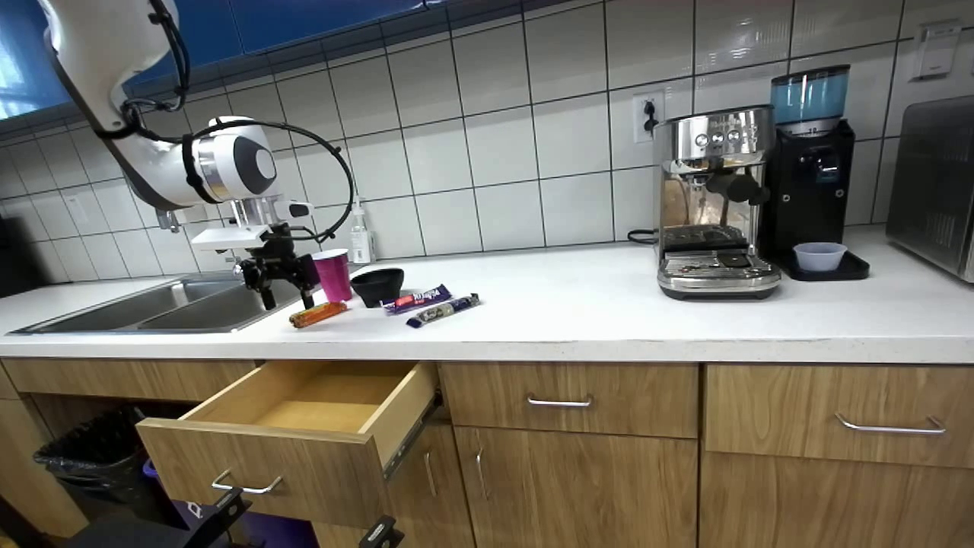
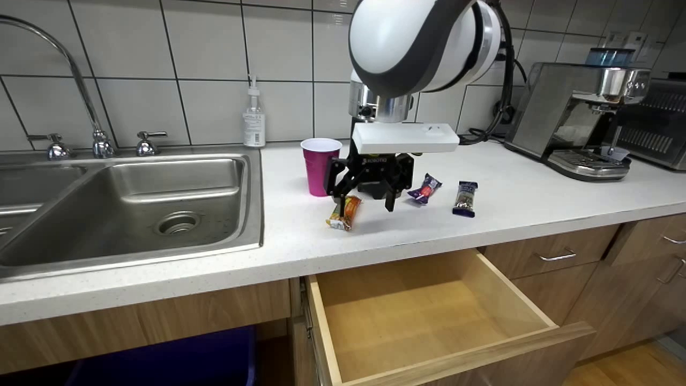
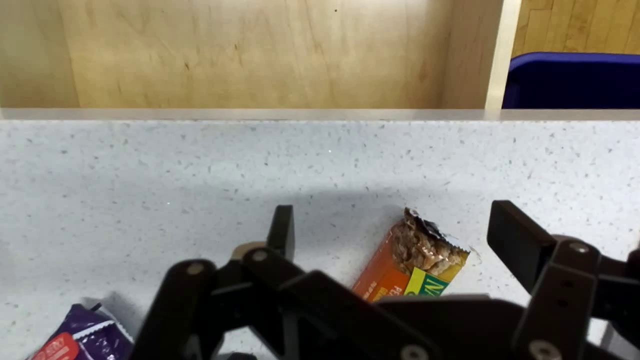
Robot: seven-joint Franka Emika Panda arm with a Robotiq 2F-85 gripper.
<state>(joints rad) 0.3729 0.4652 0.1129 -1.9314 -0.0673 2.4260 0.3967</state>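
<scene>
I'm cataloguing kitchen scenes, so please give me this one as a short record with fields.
Pincer: open, orange bar between its jaws in the wrist view, not gripped
Other bars: purple bar and blue-and-grey bar, both on the counter
Vessels: pink cup, black bowl
Drawer: pulled open below the counter
Farther along: espresso machine, coffee grinder

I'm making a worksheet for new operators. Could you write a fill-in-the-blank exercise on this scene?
The counter bears ____ wrapped bars.
The bar nearest the gripper is mainly ____ in color.
The pink cup stands between the black bowl and the double-basin ____.
The jaws are not shut but ____.

Missing: three; orange; sink; open.
</scene>
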